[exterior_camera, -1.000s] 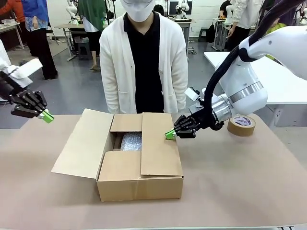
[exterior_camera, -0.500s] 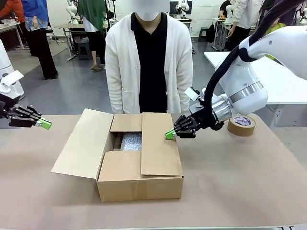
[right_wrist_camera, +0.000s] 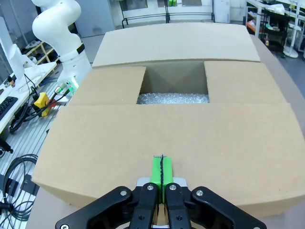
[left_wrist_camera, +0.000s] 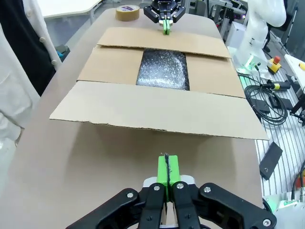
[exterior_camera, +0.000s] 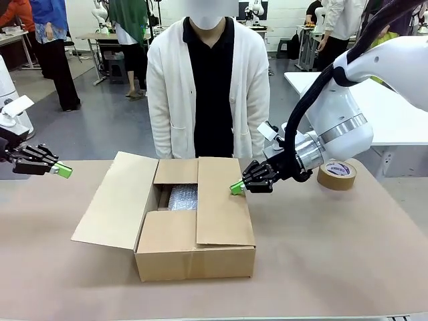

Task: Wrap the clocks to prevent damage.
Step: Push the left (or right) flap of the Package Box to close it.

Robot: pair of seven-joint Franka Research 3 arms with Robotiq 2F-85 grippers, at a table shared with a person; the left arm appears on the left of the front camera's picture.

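A cardboard box [exterior_camera: 194, 253] sits mid-table with a bubble-wrap bundle [exterior_camera: 182, 198] showing through its open top. The clocks are hidden. The box's right flap lies folded over the top, and its left flap [exterior_camera: 114, 200] slopes outward. My right gripper [exterior_camera: 236, 188] is shut, empty, with its green tips at the right flap's outer edge. My left gripper [exterior_camera: 63, 171] is shut and empty, hovering left of the box. The left wrist view looks past the shut left gripper [left_wrist_camera: 167, 169] to the bundle [left_wrist_camera: 163, 69]. The right wrist view has the right gripper [right_wrist_camera: 162, 169] over the flap [right_wrist_camera: 167, 129].
A roll of brown tape [exterior_camera: 336, 174] lies on the table at the far right, behind my right arm. A person in a white cardigan [exterior_camera: 207, 87] stands at the far edge behind the box. Bare table surface [exterior_camera: 334, 254] stretches right and in front of the box.
My left gripper has dropped a little and turned flatter at the table's left edge. The person has straightened up and shifted slightly right. The right arm and box are still.
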